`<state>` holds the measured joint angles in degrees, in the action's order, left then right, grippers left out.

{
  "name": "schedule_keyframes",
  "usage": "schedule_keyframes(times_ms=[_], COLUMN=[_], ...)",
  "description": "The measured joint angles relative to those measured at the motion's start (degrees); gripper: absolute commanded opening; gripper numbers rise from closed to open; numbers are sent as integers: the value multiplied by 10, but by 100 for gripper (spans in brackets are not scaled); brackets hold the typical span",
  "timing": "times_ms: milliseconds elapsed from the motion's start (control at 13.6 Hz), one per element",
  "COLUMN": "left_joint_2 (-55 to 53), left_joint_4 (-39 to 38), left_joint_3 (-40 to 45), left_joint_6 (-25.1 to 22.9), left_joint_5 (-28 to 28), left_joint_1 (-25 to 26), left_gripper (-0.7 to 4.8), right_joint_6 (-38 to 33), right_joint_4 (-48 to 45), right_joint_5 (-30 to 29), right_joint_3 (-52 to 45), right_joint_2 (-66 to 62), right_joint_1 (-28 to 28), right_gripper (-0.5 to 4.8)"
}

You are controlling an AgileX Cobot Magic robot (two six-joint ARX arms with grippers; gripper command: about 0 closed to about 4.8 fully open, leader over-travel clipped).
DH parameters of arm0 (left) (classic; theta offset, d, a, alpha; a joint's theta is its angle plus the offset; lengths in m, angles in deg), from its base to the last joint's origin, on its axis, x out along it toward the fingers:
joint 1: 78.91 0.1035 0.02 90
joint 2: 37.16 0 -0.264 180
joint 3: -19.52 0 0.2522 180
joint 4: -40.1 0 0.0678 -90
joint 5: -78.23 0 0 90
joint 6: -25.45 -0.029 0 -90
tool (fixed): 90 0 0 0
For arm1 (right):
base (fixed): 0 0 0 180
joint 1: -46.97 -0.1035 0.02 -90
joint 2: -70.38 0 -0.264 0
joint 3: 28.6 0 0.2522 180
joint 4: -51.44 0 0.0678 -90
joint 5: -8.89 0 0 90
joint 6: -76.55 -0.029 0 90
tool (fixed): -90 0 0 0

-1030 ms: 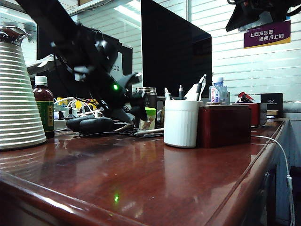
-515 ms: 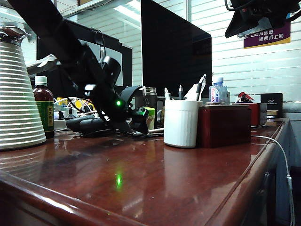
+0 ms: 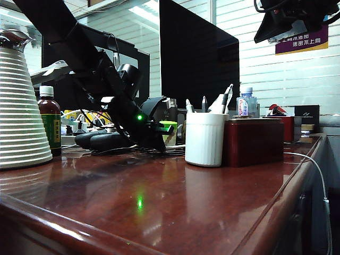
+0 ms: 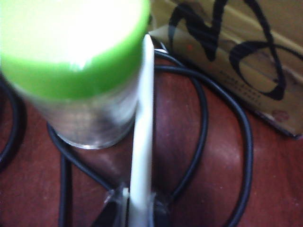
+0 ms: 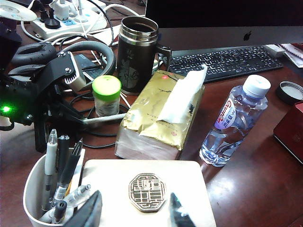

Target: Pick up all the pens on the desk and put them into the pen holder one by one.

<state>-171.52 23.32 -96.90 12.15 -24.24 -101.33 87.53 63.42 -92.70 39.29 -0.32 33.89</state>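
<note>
Left wrist view: left end effector (image 4: pixel 137 208) clamps white pen (image 4: pixel 143 123).

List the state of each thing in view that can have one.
Left gripper: jaws shut on the white pen.
White pen: lying on the desk, beside the green-capped jar.
Right gripper: jaws open, empty, raised above the box.
Pen holder: upright, holding several pens.
Steel mug: open.
Water bottle: capped.
</note>
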Motion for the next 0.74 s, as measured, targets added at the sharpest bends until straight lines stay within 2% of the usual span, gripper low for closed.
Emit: schedule_keyframes(times_ms=[147,442,589,736], left_joint_2=[36,133,160,201], left_joint_4=[-42,-61,-133,-197], left_joint_3=[2,0,1,1], left_joint_6=[1,1,1,17], left_joint_5=[-9,-16,-17,-65], left_joint_1=[-5,-5,-5,-7], left_gripper=[-5,-5,-5,-5], right_joint_6=[0,-3,-25,-61], right_joint_4=[0,-11,-22,-44], right_joint_5=[0,-9,-32,-59], right_joint_3=[0,0,0,0], right_joint_2=[0,0,0,0], right_joint_1=[0,0,0,0], right_gripper=[184,184,185,185])
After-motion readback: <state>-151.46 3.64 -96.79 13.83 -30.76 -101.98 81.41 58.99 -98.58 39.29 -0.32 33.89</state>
